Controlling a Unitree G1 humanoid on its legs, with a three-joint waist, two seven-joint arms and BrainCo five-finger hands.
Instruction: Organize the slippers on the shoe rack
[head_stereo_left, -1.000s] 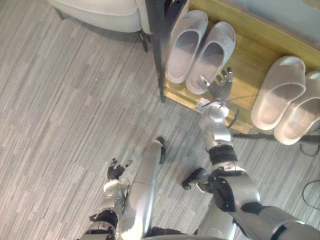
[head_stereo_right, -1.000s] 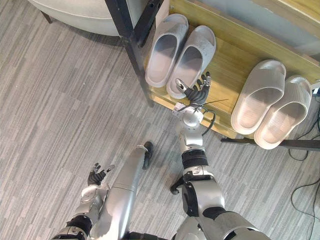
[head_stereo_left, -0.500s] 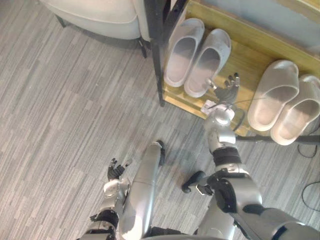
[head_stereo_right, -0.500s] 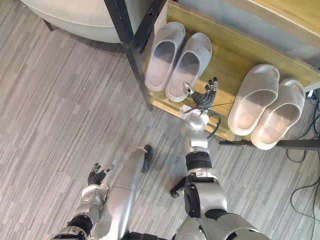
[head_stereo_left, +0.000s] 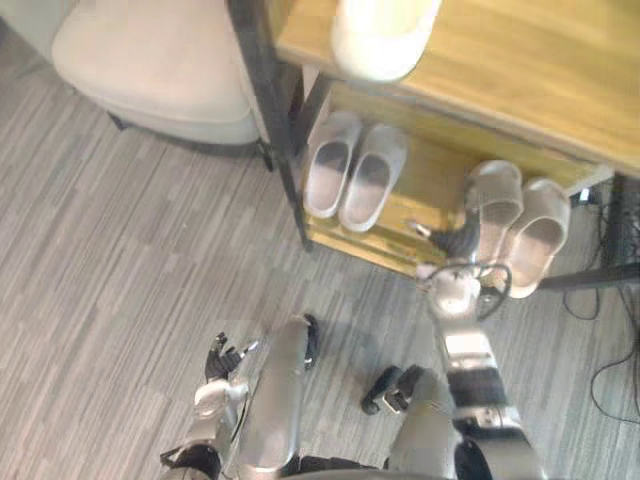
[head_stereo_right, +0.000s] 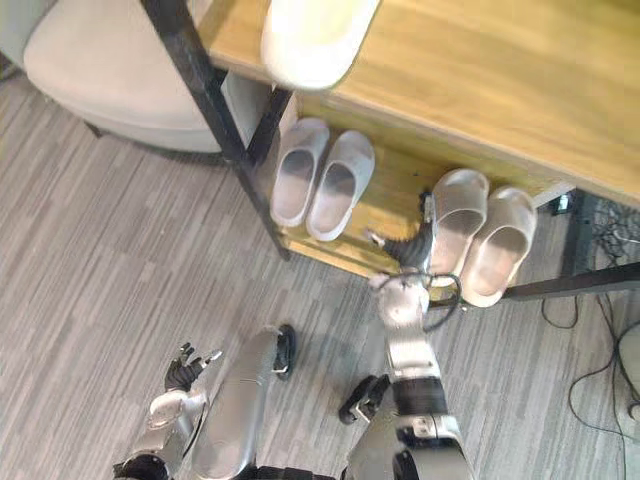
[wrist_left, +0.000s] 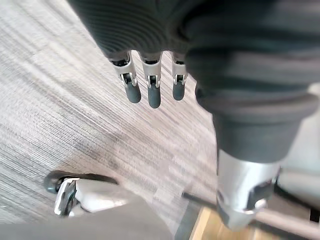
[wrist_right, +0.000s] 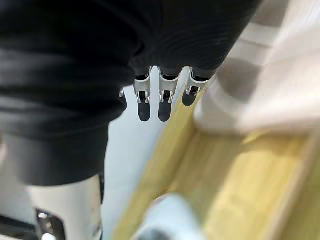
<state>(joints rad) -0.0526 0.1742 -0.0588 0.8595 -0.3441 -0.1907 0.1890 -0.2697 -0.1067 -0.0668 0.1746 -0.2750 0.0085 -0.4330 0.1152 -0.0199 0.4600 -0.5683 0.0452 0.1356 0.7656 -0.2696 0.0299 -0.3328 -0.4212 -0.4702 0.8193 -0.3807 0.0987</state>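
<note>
On the wooden shoe rack's low shelf (head_stereo_left: 430, 190) one grey slipper pair (head_stereo_left: 355, 180) lies at the left and another pair (head_stereo_left: 515, 225) at the right. A cream slipper (head_stereo_left: 385, 35) rests on the top shelf (head_stereo_left: 520, 60), one end near the front edge. My right hand (head_stereo_left: 455, 238) is at the shelf's front, close beside the right pair's left slipper (head_stereo_right: 455, 225). It is open with spread fingers (wrist_right: 160, 100) and holds nothing; whether it touches the slipper I cannot tell. My left hand (head_stereo_left: 222, 355) hangs low over the floor, open, its fingers (wrist_left: 150, 87) straight.
A beige upholstered seat (head_stereo_left: 150, 75) stands left of the rack's black post (head_stereo_left: 280, 150). Cables (head_stereo_right: 600, 330) lie on the grey floor at the right of the rack. A black bar (head_stereo_right: 570, 285) runs along the floor under the right pair.
The camera has moved, so the top shelf and cream slipper now show. My right hand has shifted from beside the left pair over to the right pair. The left hand stays low.
</note>
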